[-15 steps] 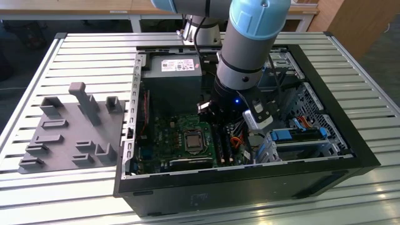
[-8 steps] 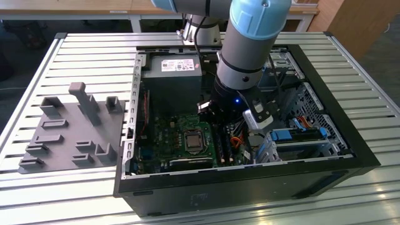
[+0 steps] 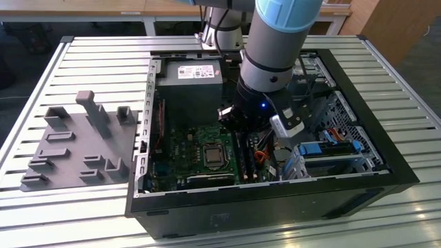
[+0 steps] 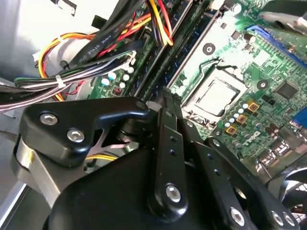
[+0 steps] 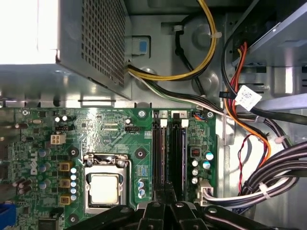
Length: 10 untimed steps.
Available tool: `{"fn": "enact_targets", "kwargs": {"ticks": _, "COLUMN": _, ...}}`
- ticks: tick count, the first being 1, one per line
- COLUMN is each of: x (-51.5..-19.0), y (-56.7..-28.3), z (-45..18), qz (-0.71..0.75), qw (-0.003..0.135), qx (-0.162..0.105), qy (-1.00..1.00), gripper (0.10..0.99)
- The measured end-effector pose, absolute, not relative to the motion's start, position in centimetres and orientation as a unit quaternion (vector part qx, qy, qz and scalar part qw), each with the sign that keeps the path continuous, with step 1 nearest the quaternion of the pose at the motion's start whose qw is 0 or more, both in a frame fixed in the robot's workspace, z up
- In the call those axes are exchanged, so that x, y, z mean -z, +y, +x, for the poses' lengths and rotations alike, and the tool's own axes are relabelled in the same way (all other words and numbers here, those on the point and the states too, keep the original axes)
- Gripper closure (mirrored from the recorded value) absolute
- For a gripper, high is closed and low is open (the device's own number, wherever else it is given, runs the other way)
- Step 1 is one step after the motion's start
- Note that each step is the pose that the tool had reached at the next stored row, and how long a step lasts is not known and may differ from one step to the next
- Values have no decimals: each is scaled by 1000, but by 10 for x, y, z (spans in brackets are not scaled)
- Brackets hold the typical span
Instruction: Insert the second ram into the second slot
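Observation:
My gripper (image 3: 236,128) hangs low inside the open computer case, over the far end of the memory slots (image 3: 247,159) on the green motherboard (image 3: 189,150). In both wrist views its black fingers (image 4: 165,103) meet tip to tip with no gap, so the gripper (image 5: 165,203) is shut. A thin dark-blue stick, the second ram (image 4: 186,53), runs away from the fingertips, standing in a slot (image 5: 163,153) beside another long dark slot (image 5: 178,153). Whether the fingertips touch the stick's end, I cannot tell.
The processor socket (image 5: 103,187) lies beside the slots. Cable bundles (image 5: 268,177) and the grey power supply (image 3: 191,77) crowd the other sides. Blue drive brackets (image 3: 329,150) sit at the exterior view's right. A grey holder block (image 3: 79,139) stands on the slatted table, left of the case.

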<state>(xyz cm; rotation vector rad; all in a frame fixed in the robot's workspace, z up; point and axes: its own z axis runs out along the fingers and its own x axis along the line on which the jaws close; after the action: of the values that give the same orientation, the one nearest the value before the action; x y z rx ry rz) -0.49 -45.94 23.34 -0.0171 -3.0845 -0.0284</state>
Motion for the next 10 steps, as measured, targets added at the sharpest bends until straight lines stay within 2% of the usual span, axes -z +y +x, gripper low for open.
{"fn": "enact_targets", "kwargs": {"ticks": 10, "x": -243, "y": -459, "z": -5, "qz": -6, "qw": 28, "qx": 9, "qy": -1000, "gripper": 969}}
